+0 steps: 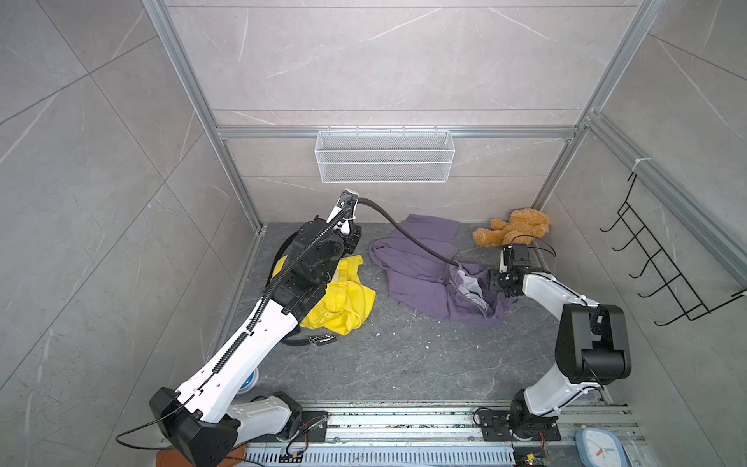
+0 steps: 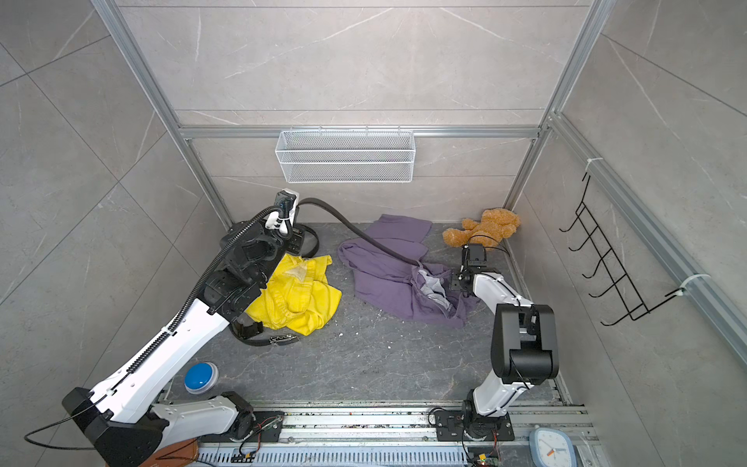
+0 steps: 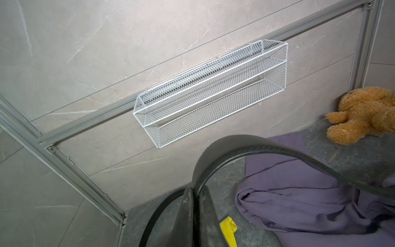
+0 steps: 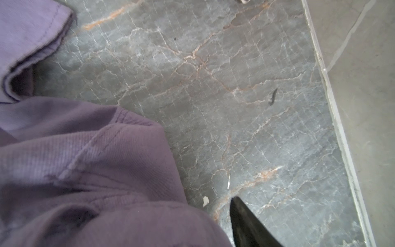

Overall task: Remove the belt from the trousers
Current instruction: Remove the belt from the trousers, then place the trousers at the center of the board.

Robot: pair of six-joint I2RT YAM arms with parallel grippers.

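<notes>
The white wire basket (image 1: pixel 384 155) hangs on the back rail, upper centre. Just below it my left gripper (image 1: pixel 355 204) is raised and clamped tight on the black belt (image 3: pixel 215 154). The belt arcs down and right into the waist of the purple trousers (image 1: pixel 420 283), mid-frame. My right gripper (image 1: pixel 491 283) sits at that waist. One finger (image 4: pixel 245 224) shows beside the cloth, and I cannot tell its grip. My left arm (image 1: pixel 258 335) covers part of a yellow garment (image 1: pixel 347 299). A teddy bear (image 1: pixel 513 230) lies upper right.
</notes>
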